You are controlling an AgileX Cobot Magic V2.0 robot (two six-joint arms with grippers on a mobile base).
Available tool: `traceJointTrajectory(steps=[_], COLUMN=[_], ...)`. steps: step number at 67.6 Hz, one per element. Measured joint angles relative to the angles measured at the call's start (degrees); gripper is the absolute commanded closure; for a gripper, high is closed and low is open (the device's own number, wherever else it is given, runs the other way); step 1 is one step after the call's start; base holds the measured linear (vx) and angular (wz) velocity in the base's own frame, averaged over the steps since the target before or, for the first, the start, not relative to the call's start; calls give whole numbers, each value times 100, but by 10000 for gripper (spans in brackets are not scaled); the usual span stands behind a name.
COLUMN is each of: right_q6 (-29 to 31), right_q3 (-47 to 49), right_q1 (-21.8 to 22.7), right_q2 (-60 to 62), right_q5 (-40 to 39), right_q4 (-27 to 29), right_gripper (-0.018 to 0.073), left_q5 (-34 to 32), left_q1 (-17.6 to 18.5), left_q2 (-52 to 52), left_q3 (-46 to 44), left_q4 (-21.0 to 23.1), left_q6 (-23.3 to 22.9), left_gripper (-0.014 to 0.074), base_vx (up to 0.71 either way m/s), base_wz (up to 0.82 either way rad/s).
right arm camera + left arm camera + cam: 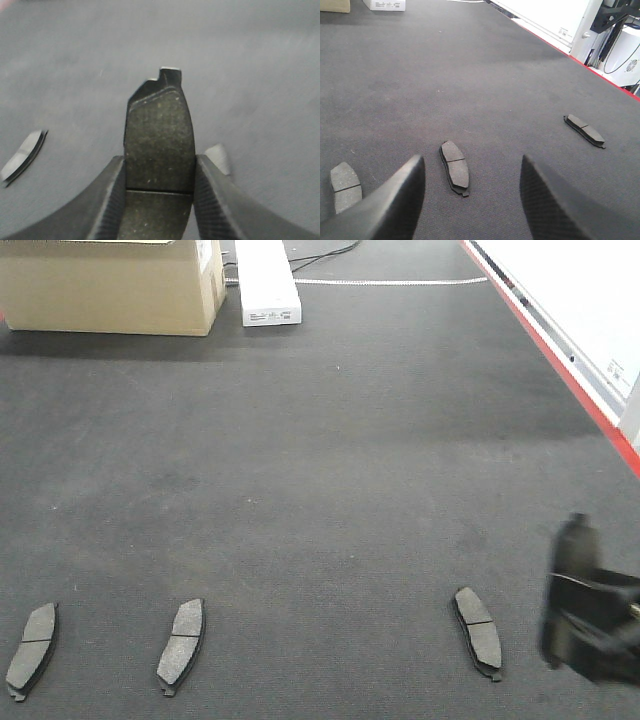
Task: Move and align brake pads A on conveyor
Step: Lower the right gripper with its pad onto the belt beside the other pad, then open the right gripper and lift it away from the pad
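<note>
Right gripper (159,200) — fingers (107,200) pressed against both long edges of one brake pad (159,145), grey face toward the wrist camera, centre groove between the fingers, backing-plate tab at the far end. In the front view this held pad (572,585) is blurred, standing on end above the belt near the right border.

Left gripper (470,200) — fingers (395,200) spread wide, holding nothing, hovering above the conveyor (320,440); a lying pad shows in the gap between them.

Pads on the belt — three, flat, face up, along the near edge: leftmost pad (32,648), second pad (182,644) near it, third pad (479,632) well apart to the right, beside the held one.

Edges — red strip (560,360) and white rail (545,305) run along the right side.

Open room — wide bare belt beyond the pads up to a cardboard box (110,285) and a white box (266,282) at the far end.
</note>
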State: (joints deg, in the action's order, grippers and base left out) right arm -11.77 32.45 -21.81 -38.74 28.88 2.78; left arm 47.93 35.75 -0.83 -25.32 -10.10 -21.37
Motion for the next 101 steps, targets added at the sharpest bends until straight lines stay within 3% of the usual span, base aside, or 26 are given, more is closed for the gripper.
traceJointTrajectory(steps=[10, 19, 28, 48, 58, 78, 101], right_q6=[608, 765, 668, 257, 125, -347, -761], right_q3=[619, 1155, 1635, 2229, 2648, 3315, 3305], right_q1=[-128, -508, -705, -706, -706, -706, -706], right_q2=[-1369, -2624, -3802, -5685, -6271, -6781, -5701], right_q5=[104, 124, 194, 349, 551, 1322, 1519], right_q4=[825, 1240, 1324, 1210, 1184, 590, -715], right_gripper=[494, 466, 458, 452, 382, 143, 125], left_q5=[0, 0, 0, 0, 0, 0, -11], left_q1=[0, 0, 0, 0, 0, 0, 0], left_q2=[0, 0, 0, 0, 0, 0, 0], left_q3=[0, 0, 0, 0, 0, 0, 0], left_q4=[0, 0, 0, 0, 0, 0, 0], left_q6=[0, 5, 5, 5, 5, 5, 0], left_gripper=[181, 181, 181, 181, 181, 181, 181], base_vx=[0, 0, 0, 0, 0, 0, 0], base_wz=[0, 0, 0, 0, 0, 0, 0])
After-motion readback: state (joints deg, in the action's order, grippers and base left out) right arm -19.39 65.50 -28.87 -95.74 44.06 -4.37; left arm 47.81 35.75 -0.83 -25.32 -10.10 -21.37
